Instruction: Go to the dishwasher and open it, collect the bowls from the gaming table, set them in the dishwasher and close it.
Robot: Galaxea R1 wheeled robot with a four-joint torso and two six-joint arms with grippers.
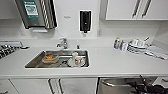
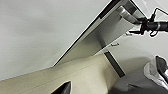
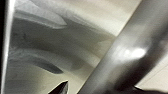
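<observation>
The dishwasher [image 1: 110, 88] sits under the counter at the lower right, its brushed steel front shut and its bar handle [image 1: 117, 83] across the top. My right gripper [image 1: 140, 86] comes in dark from the right, level with that handle. In the left wrist view the steel front [image 2: 115, 27] and its handle [image 2: 126, 13] stand beside white cabinet doors, with my right gripper [image 2: 146, 25] at the handle. The right wrist view looks close on the bar handle [image 3: 125, 55] crossing the steel front [image 3: 37, 50]. The bowls and the gaming table are out of view.
A white counter [image 1: 112, 62] runs across, with a steel sink [image 1: 32, 63] holding an orange dish [image 1: 50, 58] and white cups [image 1: 76, 60]. A faucet [image 1: 63, 43], a soap dispenser [image 1: 85, 20] and bottles with crockery [image 1: 135, 45] stand behind. White cabinet doors [image 1: 75, 87] flank the dishwasher.
</observation>
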